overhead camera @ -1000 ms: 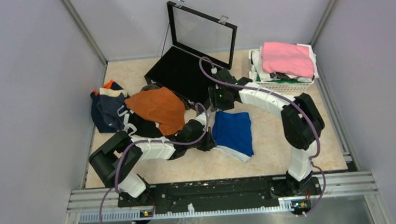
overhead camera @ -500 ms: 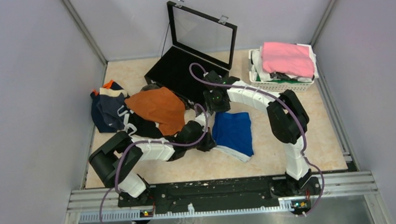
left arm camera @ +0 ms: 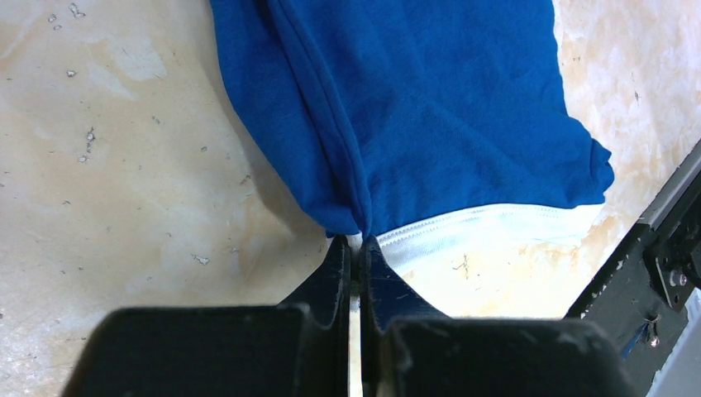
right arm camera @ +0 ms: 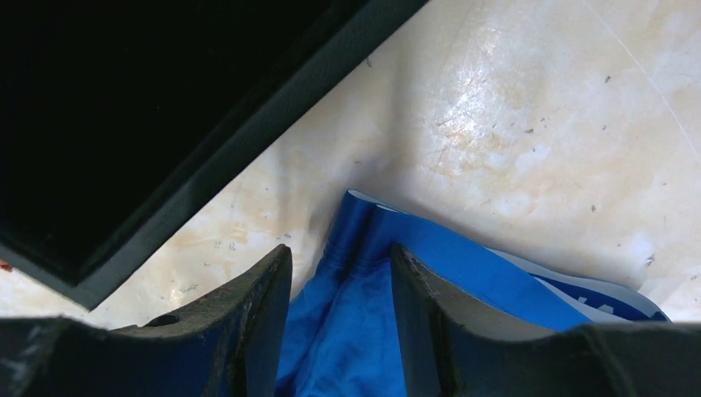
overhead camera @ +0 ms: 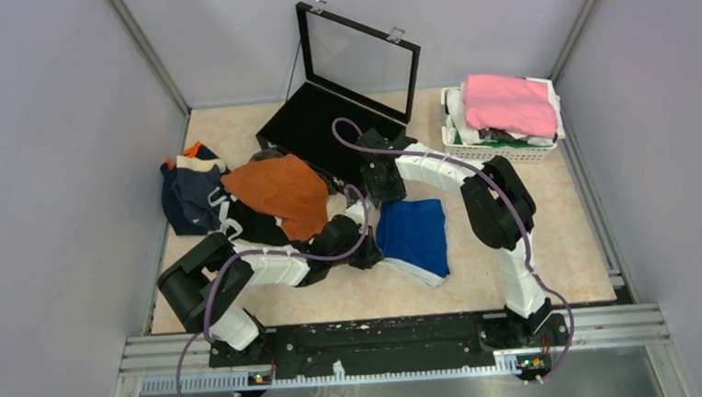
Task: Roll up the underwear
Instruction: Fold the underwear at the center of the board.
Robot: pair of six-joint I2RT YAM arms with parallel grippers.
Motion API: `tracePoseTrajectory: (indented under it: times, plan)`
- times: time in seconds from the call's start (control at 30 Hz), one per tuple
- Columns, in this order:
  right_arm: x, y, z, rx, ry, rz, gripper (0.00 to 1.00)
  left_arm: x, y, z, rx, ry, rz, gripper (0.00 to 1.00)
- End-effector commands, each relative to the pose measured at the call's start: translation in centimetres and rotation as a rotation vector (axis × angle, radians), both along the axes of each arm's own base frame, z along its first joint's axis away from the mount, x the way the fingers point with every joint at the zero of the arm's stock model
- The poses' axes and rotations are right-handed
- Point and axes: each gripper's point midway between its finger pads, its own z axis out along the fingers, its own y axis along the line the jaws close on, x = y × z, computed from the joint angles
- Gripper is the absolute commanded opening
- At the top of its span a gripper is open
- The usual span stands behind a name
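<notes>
One basket [overhead camera: 503, 155] of pink cloth [overhead camera: 510, 103]; left fingers [left arm camera: 335, 273] tight on underwear [left arm camera: 430, 107], right fingers [right arm camera: 256, 322] apart

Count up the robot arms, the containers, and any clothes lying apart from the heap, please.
Robot arms: 2, the left arm and the right arm
Containers: 2, the black case and the white basket
Clothes lying apart: 1, the blue underwear
Total: 5

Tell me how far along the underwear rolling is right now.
Nothing looks rolled yet. The blue briefs lie spread on the table. The left gripper is shut on their near corner, and the right gripper, open, straddles a fold at the far edge. Rolling them is left, then the pile with the orange pair.
</notes>
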Motion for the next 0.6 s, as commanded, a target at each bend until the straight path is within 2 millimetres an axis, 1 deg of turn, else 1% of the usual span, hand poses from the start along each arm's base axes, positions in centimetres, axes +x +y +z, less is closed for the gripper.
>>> tracePoseTrajectory:
  times: [0.0, 0.17, 0.3, 0.37, 0.47, 0.53, 0.57]
  plan:
    - [0.9, 1.0, 0.2, -0.006, -0.025, 0.023, 0.47, -0.4, 0.7, -1.1, 0.028, 0.011, 0.013, 0.00]
    - [0.8, 0.9, -0.8, -0.026, -0.005, 0.031, 0.41, -0.4, 0.7, -1.2, 0.027, 0.014, 0.011, 0.00]
    - [0.6, 0.7, -1.5, -0.044, 0.008, 0.034, 0.32, -0.4, 0.6, -1.2, 0.028, 0.015, 0.008, 0.00]
    - [0.7, 0.5, -1.7, -0.051, 0.007, 0.033, 0.26, -0.4, 0.7, -1.3, 0.032, 0.016, 0.010, 0.00]
    - [0.8, 0.4, -1.6, -0.052, -0.002, 0.025, 0.13, -0.5, 0.7, -1.3, 0.032, 0.018, 0.008, 0.00]
    - [1.3, 0.4, -1.1, -0.046, -0.024, 0.012, 0.04, -0.6, 0.8, -1.2, 0.033, 0.023, 0.008, 0.00]
    - [1.6, 0.4, -0.7, -0.041, -0.037, 0.004, 0.01, -0.7, 0.8, -1.0, 0.032, 0.024, 0.007, 0.00]
